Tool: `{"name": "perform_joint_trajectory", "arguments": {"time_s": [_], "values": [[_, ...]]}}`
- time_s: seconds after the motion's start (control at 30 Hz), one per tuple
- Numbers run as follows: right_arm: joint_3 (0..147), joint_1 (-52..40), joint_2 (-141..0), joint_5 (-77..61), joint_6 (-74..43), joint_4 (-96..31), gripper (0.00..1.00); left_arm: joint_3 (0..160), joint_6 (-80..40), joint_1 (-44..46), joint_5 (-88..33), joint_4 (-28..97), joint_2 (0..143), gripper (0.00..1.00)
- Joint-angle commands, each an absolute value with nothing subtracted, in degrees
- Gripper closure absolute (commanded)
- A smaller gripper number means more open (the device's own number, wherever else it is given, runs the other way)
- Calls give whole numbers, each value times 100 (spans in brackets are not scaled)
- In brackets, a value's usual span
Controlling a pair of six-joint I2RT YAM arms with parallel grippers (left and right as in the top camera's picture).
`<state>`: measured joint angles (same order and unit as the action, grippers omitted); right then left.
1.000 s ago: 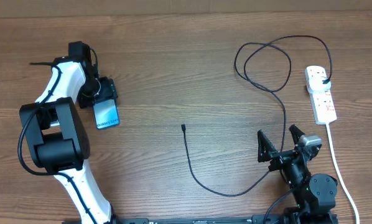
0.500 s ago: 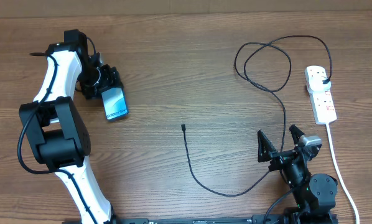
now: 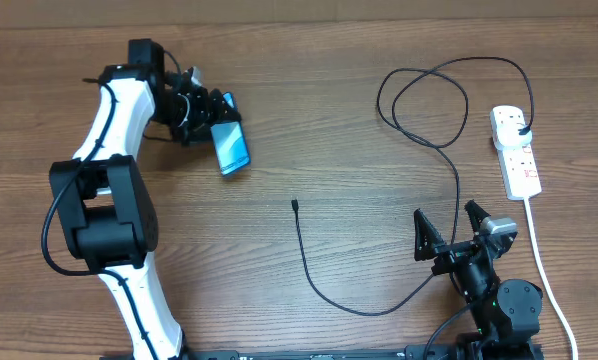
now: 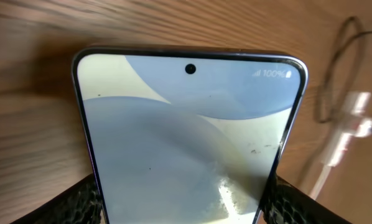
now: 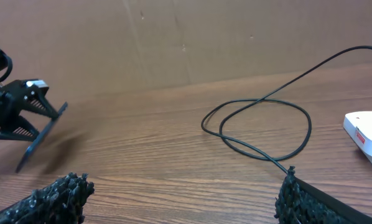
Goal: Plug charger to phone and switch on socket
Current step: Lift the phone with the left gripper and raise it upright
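My left gripper (image 3: 215,122) is shut on the phone (image 3: 231,145), a slim handset with a light blue screen, and holds it tilted above the table at the upper left. The phone fills the left wrist view (image 4: 186,137) between the two fingers. The charger, a thin black cable (image 3: 399,290), runs from a small connector tip (image 3: 294,206) at table centre, loops at the upper right and ends in a black plug (image 3: 524,131) in the white socket strip (image 3: 516,152). My right gripper (image 3: 449,232) is open and empty at the lower right, with the cable beside it (image 5: 260,130).
The socket's thick white cord (image 3: 541,270) runs down the right edge toward the front. A brown cardboard wall (image 5: 173,37) stands behind the table. The right arm's base (image 3: 499,310) sits at the front right.
My left gripper has carried the phone up and to the right, from the left side toward the table's centre. The right arm and the cable have not moved.
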<state>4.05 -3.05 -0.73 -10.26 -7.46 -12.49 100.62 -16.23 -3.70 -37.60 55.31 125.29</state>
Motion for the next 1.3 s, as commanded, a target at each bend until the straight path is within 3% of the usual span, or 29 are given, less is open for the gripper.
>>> {"name": "perform_joint_trajectory", "arguments": {"time_s": [0.0,0.37,0.87,0.97,1.27], "values": [[381,-327,-16,-1033,-740,-1212,0,10228,-2279,-276,-4589,5492,12534,30],[381,-327,-16,-1033,-742,-1212,0,10228,-2565,-174,-6121,5509,12534,40],[381,-327,-16,-1033,-742,-1212,0,10228,-4366,-174,-7658,5522,12534,53],[381,-327,-16,-1033,-740,-1212,0,10228,-4637,-174,-7660,5524,12534,60],[381,-327,-16,-1033,-742,-1212,0,10228,-4674,-200,-8858,5522,12534,60]]}}
